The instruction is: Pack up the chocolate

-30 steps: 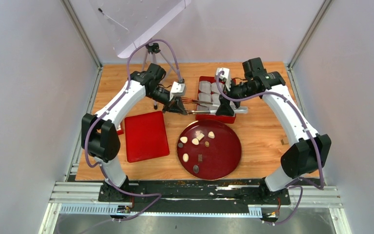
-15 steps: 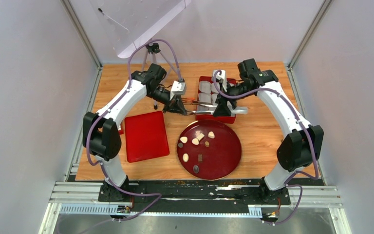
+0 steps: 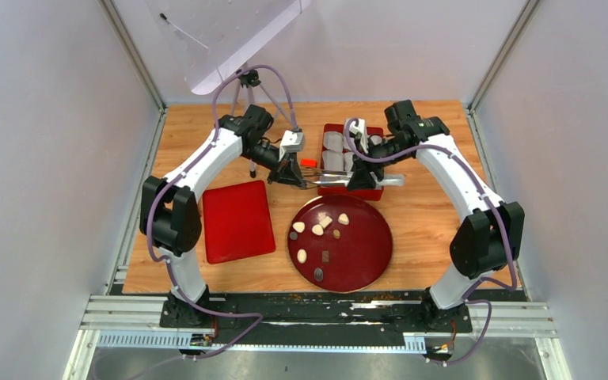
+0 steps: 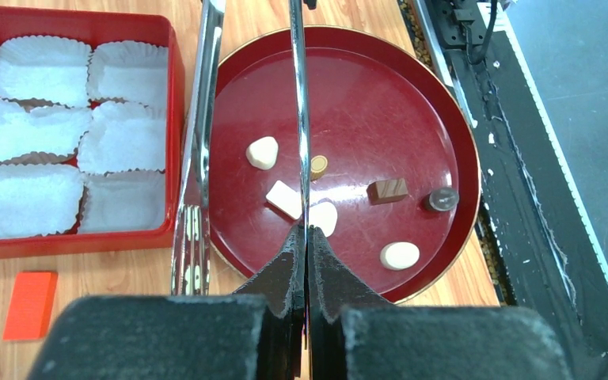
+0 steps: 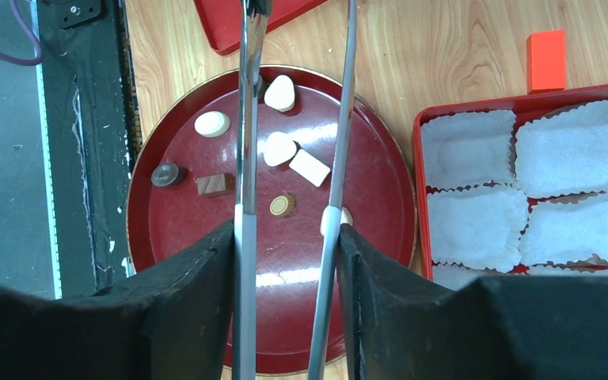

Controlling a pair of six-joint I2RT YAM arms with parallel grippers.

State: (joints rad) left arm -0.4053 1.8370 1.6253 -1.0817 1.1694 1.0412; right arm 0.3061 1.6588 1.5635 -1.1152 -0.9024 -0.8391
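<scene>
Over the far rim of plate (image 3: 389,244), tongs (image 5: 245,158) bridge both grippers. Left gripper (image 4: 306,237) is pinched on one arm, right gripper (image 5: 286,237) closing round both, arms apart. Chocolates (image 4: 262,153) lie loose on plate's left-arm side, its other side open. Box (image 4: 172,119) edge lies just beyond.

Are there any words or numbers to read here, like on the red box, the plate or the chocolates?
None can be read. No writing shows on the red box, the paper cups, the plate, the chocolates, the orange block or the tongs.
</scene>
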